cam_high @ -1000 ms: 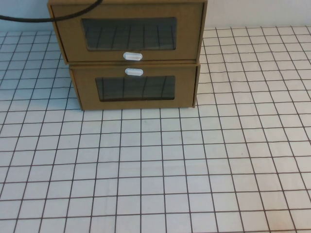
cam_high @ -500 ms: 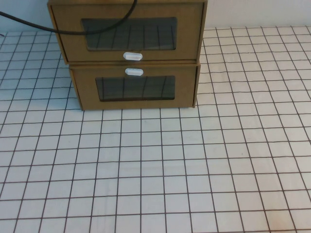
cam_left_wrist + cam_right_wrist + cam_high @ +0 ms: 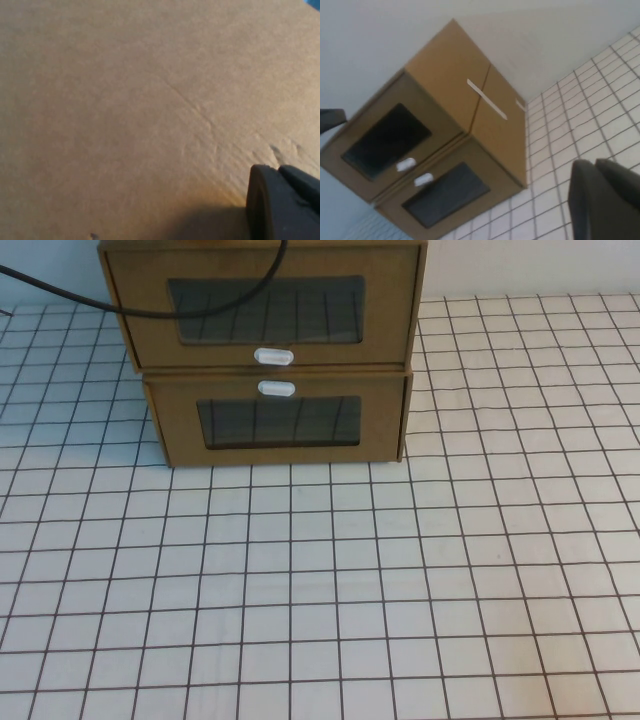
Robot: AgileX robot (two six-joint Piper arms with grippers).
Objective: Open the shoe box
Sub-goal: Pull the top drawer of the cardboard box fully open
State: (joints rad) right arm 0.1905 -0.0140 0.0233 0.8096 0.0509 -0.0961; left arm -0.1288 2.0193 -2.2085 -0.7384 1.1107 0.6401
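Observation:
Two brown cardboard shoe boxes are stacked at the table's far side: the upper box [image 3: 265,305] and the lower box [image 3: 280,420]. Each has a dark front window and a white handle [image 3: 273,356] [image 3: 277,389], and both fronts are closed. No gripper shows in the high view. My left gripper [image 3: 277,169] hangs shut, holding nothing, right against a plain cardboard surface [image 3: 125,100]. My right gripper [image 3: 595,162] is shut and empty, to the right of the stack, looking at the upper box [image 3: 445,75] and lower box [image 3: 495,145] from the side.
A black cable [image 3: 200,310] droops across the upper box's front. White gridded table cover [image 3: 320,590] stretches in front of and to the right of the boxes. A dark part [image 3: 330,119] pokes in beside the stack in the right wrist view.
The black cable has swung to the right across the upper box's front and now reaches past its middle. The boxes have not moved.

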